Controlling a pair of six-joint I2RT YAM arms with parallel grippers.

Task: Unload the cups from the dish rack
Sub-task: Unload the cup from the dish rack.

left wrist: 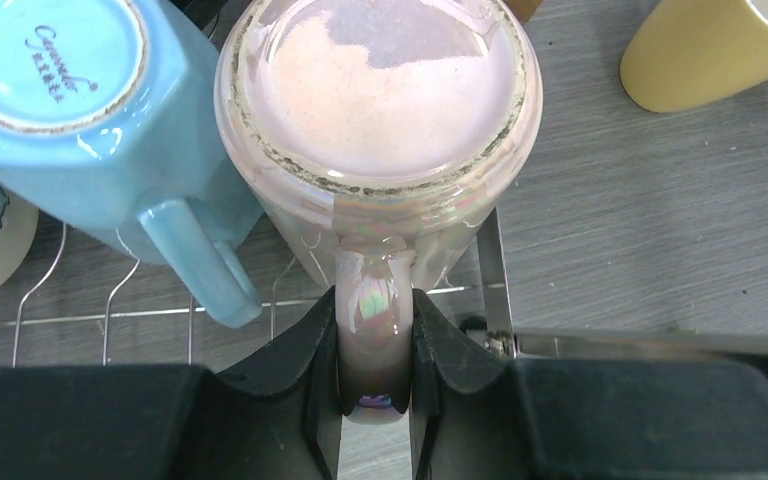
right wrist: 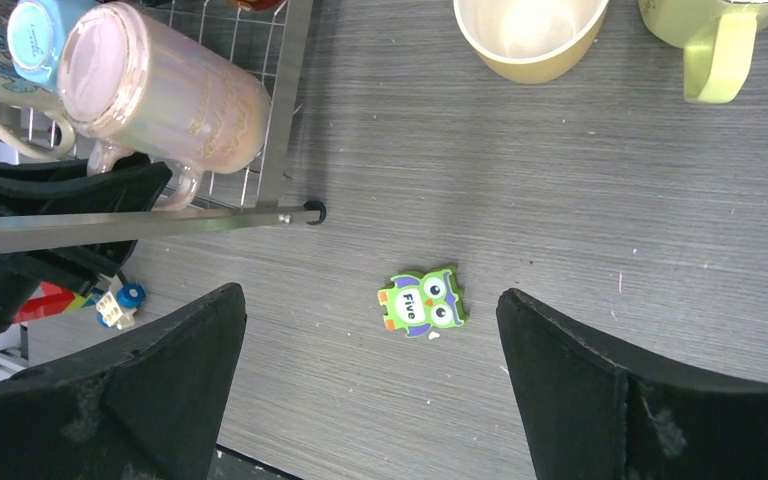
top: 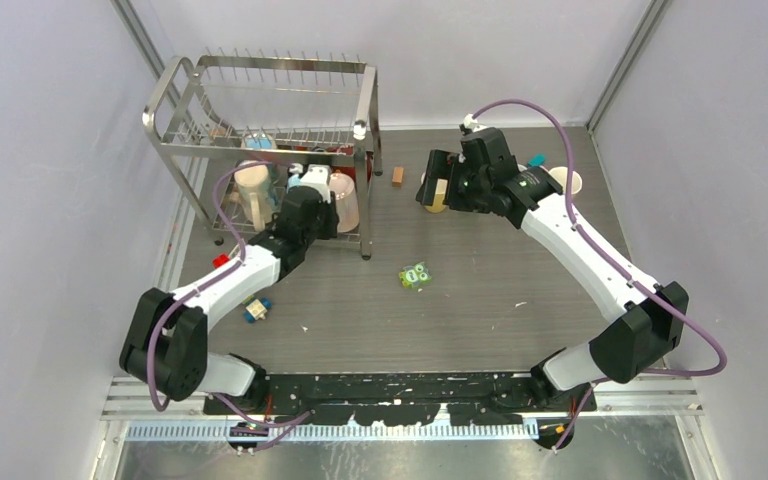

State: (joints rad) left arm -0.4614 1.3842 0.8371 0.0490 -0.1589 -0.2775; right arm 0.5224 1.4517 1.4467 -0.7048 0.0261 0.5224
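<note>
The steel dish rack [top: 368, 100] stands at the far left. My left gripper [left wrist: 375, 305] is shut on the handle of a pearly pink mug [left wrist: 380, 90], which lies base-up on the rack's lower tier [top: 345, 200] beside a light blue mug [left wrist: 70, 100]. A beige mug [top: 253, 185] also sits in the rack. My right gripper [right wrist: 370, 300] [top: 438, 180] is open and empty above the table, right of the rack. A yellow mug [right wrist: 530, 35] and a lime mug [right wrist: 720, 40] stand on the table beyond its fingers.
A green owl toy [top: 415, 275] lies mid-table, also between my right fingers in the wrist view [right wrist: 423, 300]. A wooden block [top: 397, 176], a red block [top: 220, 260] and a small blue toy [top: 256, 308] lie about. A cream cup [top: 566, 180] stands far right.
</note>
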